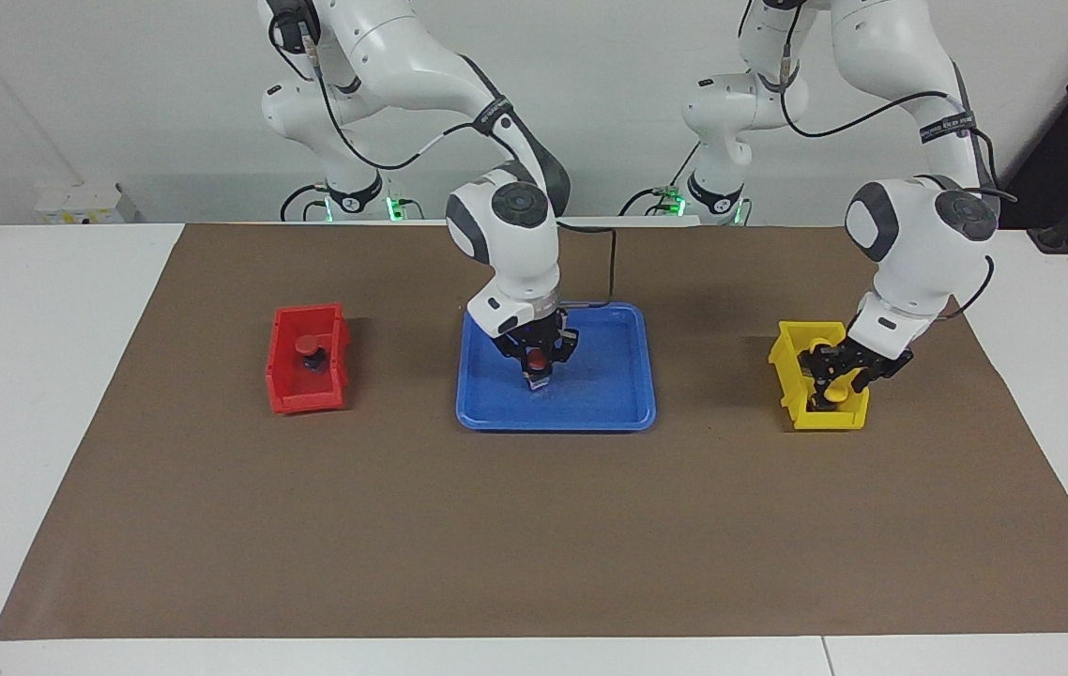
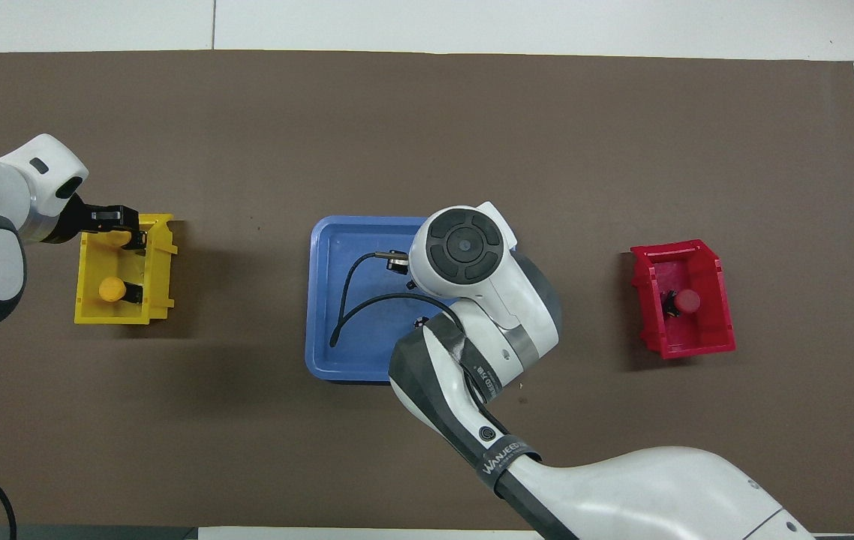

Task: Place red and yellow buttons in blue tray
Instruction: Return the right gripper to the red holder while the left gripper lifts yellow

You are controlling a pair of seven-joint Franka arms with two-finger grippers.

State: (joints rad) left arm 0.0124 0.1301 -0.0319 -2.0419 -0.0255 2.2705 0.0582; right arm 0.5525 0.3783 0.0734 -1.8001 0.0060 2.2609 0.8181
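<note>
My right gripper point(image 1: 537, 368) is low over the middle of the blue tray point(image 1: 609, 399), shut on a red button point(image 1: 537, 360). In the overhead view the tray point(image 2: 367, 234) shows, but my wrist hides this gripper and its button. A second red button point(image 1: 310, 348) point(image 2: 688, 300) sits in the red bin point(image 1: 307, 399) point(image 2: 720, 330). My left gripper point(image 1: 834, 380) point(image 2: 123, 229) is down in the yellow bin point(image 1: 792, 361) point(image 2: 160, 300), open around a yellow button point(image 1: 836, 394) point(image 2: 121, 238). The other yellow button point(image 2: 112, 289) sits in the same bin, nearer to the robots.
The tray and both bins stand in a row on a brown mat point(image 1: 534, 526). The red bin is toward the right arm's end, the yellow bin toward the left arm's end. A black cable point(image 2: 344, 307) from my right wrist hangs over the tray.
</note>
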